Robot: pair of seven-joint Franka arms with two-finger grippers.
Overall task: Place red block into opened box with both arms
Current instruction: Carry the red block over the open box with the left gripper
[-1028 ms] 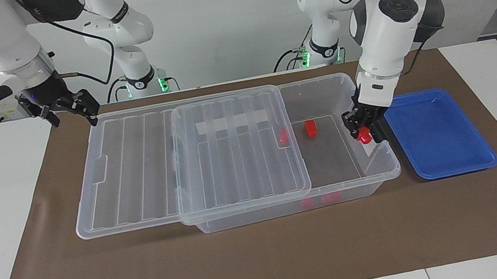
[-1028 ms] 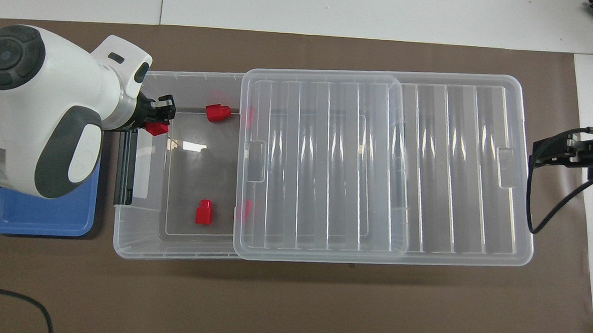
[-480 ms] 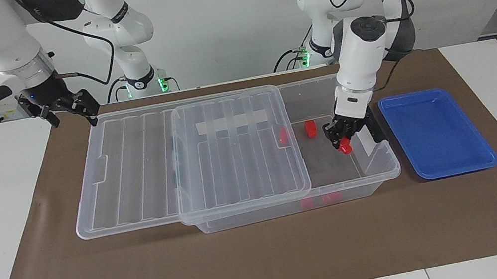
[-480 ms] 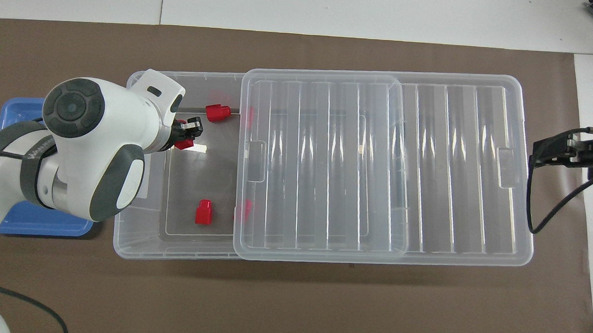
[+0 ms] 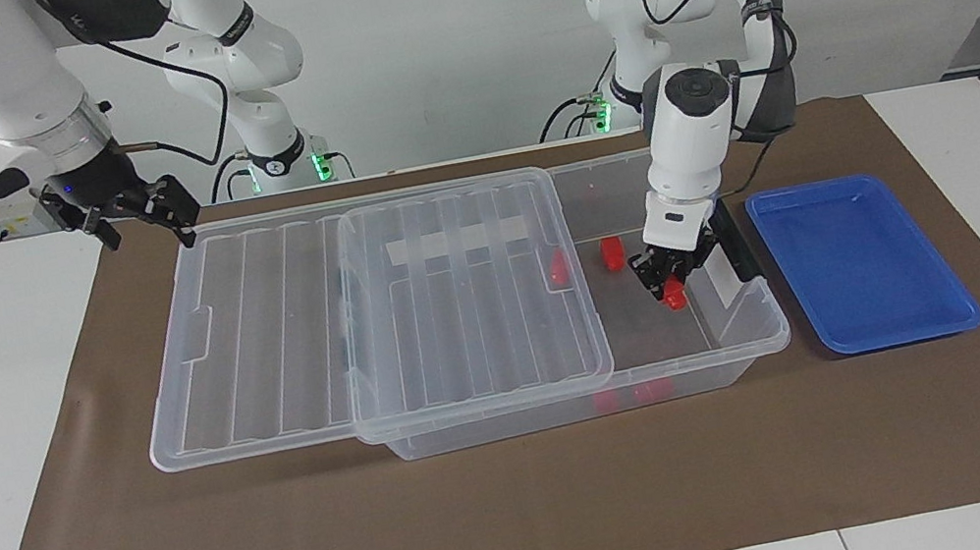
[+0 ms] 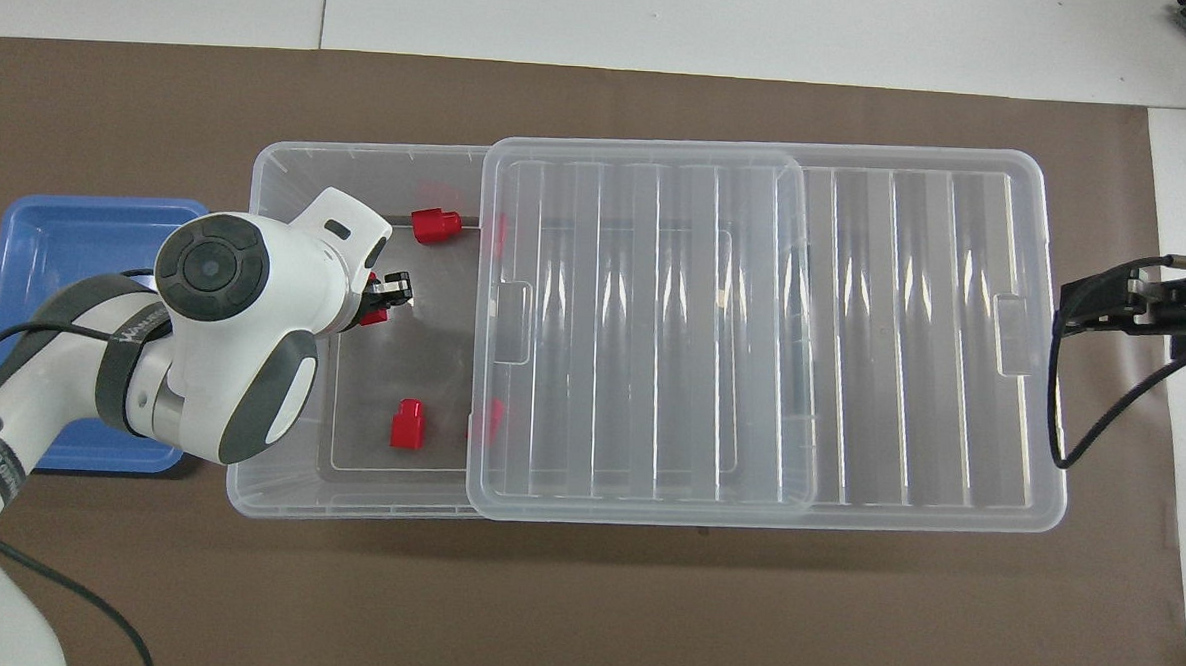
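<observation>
The left tool (image 5: 668, 281) is hanging over the uncovered end of the box (image 5: 740, 343), toward the left arm's end of the worktop (image 5: 6, 416), its fingers clamped together on the red block (image 5: 674, 292), which is sitting inside the rim line but not yet resting on the box floor as far as the facing view is showing. The lid (image 5: 261, 333) is lying slid toward the right arm's end, covering most of the box. Two other red blocks (image 6: 409, 424) are already lying on the uncovered floor, and more are showing dimly under the lid's edge. The blue tray (image 5: 861, 263) is sitting empty just beside the box. The right tool (image 5: 141, 212) is waiting over the mat beyond the middle of the lid's short end, fingers spread apart.

Judging from here, a release from this height is risking the block bouncing and tumbling against its neighbours or under the lid. A descent too near the box's end wall is risking the fingers clipping the rim and nudging the box
</observation>
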